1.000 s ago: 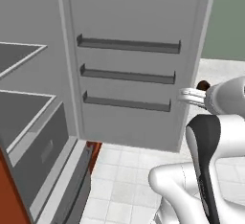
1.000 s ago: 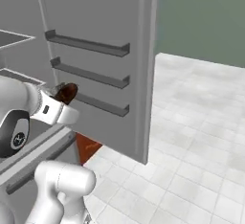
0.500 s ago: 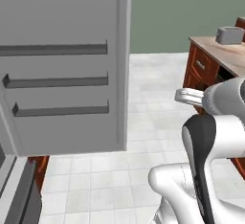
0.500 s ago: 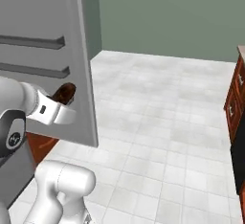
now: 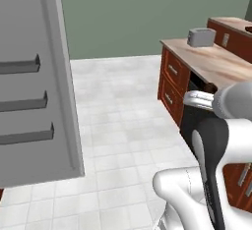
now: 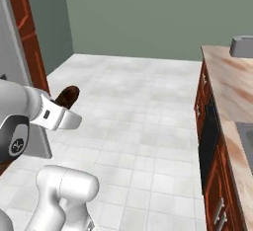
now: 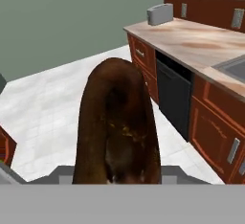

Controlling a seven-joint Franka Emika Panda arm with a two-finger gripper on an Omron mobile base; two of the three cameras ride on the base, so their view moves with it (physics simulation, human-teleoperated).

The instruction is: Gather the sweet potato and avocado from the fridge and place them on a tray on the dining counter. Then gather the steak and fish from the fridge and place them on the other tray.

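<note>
The sweet potato [image 7: 117, 127] is dark reddish-brown with small orange flecks, possibly blotchier low down, where the view is poor. Behind it, the counter [image 7: 201, 43] has a beige marbled top and red-brown wood fronts, with a black panel [image 7: 173, 96] below the top. A grey toaster [image 5: 201, 37] sits on the counter. The fridge door [image 5: 34, 81] is silver-grey, the wall [image 6: 148, 13] dull green, the floor tiles [image 6: 138, 111] pale grey-white.
</note>
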